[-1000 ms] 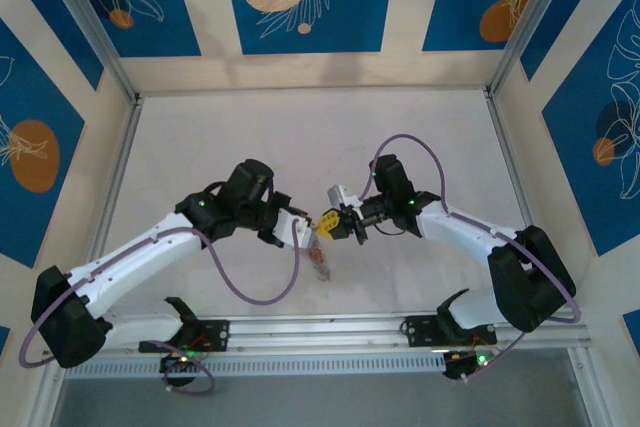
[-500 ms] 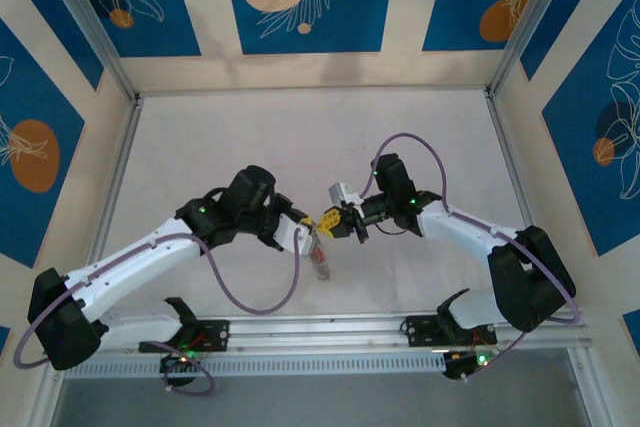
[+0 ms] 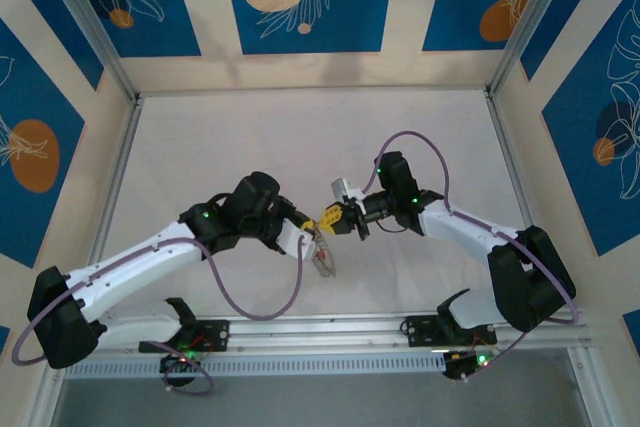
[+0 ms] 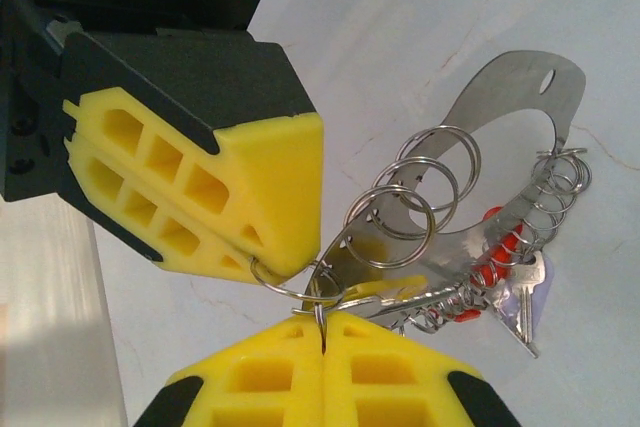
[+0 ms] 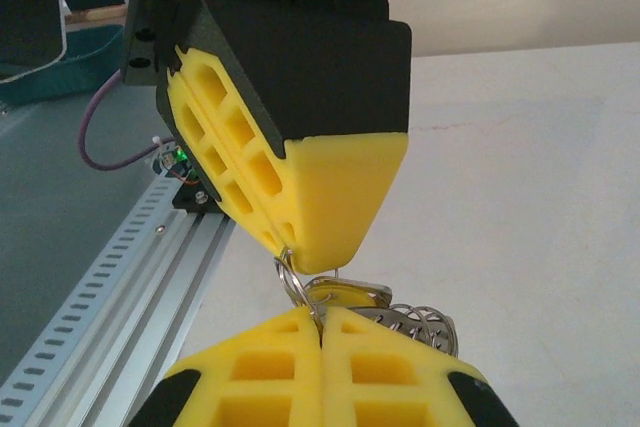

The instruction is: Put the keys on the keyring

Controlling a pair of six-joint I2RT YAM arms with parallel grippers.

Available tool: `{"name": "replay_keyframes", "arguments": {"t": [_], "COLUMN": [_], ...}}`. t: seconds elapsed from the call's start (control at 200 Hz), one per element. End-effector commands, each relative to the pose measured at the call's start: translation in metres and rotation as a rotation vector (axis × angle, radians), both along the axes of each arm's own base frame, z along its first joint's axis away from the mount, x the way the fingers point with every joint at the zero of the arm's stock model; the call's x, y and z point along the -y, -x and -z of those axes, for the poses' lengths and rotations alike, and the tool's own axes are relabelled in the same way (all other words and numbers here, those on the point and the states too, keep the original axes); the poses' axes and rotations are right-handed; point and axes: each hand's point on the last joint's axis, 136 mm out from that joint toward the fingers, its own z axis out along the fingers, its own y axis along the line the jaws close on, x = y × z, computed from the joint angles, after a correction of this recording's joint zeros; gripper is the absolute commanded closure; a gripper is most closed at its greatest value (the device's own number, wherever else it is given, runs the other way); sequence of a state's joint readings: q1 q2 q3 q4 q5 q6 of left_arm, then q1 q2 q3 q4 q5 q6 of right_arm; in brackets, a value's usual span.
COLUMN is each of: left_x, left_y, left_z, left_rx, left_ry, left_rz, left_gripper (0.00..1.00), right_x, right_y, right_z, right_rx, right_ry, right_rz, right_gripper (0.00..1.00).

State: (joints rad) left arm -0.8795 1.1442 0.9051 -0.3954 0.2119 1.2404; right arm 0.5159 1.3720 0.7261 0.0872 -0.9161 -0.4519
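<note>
Left arm has turned a bit over the last sec. Its wrist swung toward the near side, and the hanging bunch drifted a touch toward the right arm w/ it. Right arm barely shifted. Both sets of jaws stayed clamped throughout.

Keyring [image 4: 283, 288]: thin grey wire loop, right at the tips of the left gripper [image 4: 323, 335], wire running into the seam btw its closed yellow pads. Right gripper [image 5: 320, 332] meets the left gripper tip-to-tip from the opposite side. It's also clenched, w/ wire caught in its own seam. Looks like the same loop, tho can't fully tell if it's one ring or two overlapping. So both grasp the keyring; neither is free.

Keys [image 3: 323, 263] hang off that pinch point, just to the near side of the left gripper in the top view. From the left wrist cam:
- Shiny steel, reflecting their yellow, sits right against the left gripper's pads.
- Red-headed keys [image 4: 490, 259] and a pale key [image 4: 527, 297] lie further out.
- The keys are strung w/ many small split rings [image 4: 425, 182] along a curved steel strip [image 4: 510, 137] w/ a hole at its far end.

Key relation: the bunch's long axis runs out from the left gripper's tips to one side, and the right gripper comes in from the other. The loop is dead centre btw them, so neither arm is nearer. My read: the next move turns on that shared pinch, i.e. one arm holds the wire while the other lets go to take a new grip. Wire is thin, so it could slip out of a seam if either arm twists.
</note>
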Motion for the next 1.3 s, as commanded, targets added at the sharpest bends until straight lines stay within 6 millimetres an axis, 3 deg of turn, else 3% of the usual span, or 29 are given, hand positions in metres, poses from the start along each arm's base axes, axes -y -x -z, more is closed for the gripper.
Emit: {"name": "replay_keyframes", "arguments": {"t": [0.0, 0.23, 0.315, 0.47, 0.695, 1.1, 1.295], "left_x": [0.001, 0.002, 0.004, 0.006, 0.01, 0.0, 0.008], "left_y": [0.011, 0.01, 0.009, 0.01, 0.001, -0.01, -0.02], "left_z": [-0.002, -0.009, -0.011, -0.004, -0.005, -0.036, -0.029], "left_rx": [0.003, -0.032, -0.055, -0.103, -0.13, -0.239, -0.359], "left_ry": [0.022, 0.078, 0.114, 0.127, 0.194, 0.398, 0.448], "left_rz": [0.031, -0.025, -0.05, -0.072, -0.137, -0.237, -0.3], "left_gripper": [1.0, 1.0, 0.86, 0.84, 0.56, 0.53, 0.56], "right_x": [0.003, 0.006, 0.006, 0.006, 0.006, 0.005, 0.004], "right_y": [-0.004, -0.006, -0.006, -0.005, -0.003, 0.0, 0.001], "right_z": [-0.008, -0.01, -0.01, -0.01, -0.011, -0.01, -0.011], "right_rx": [0.007, 0.034, 0.042, 0.053, 0.065, 0.114, 0.132], "right_ry": [-0.031, -0.051, -0.053, -0.061, -0.068, -0.066, -0.07], "right_rz": [0.009, 0.032, 0.036, 0.037, 0.031, 0.037, 0.038], "right_gripper": [1.0, 1.0, 1.0, 1.0, 1.0, 1.0, 1.0]}}
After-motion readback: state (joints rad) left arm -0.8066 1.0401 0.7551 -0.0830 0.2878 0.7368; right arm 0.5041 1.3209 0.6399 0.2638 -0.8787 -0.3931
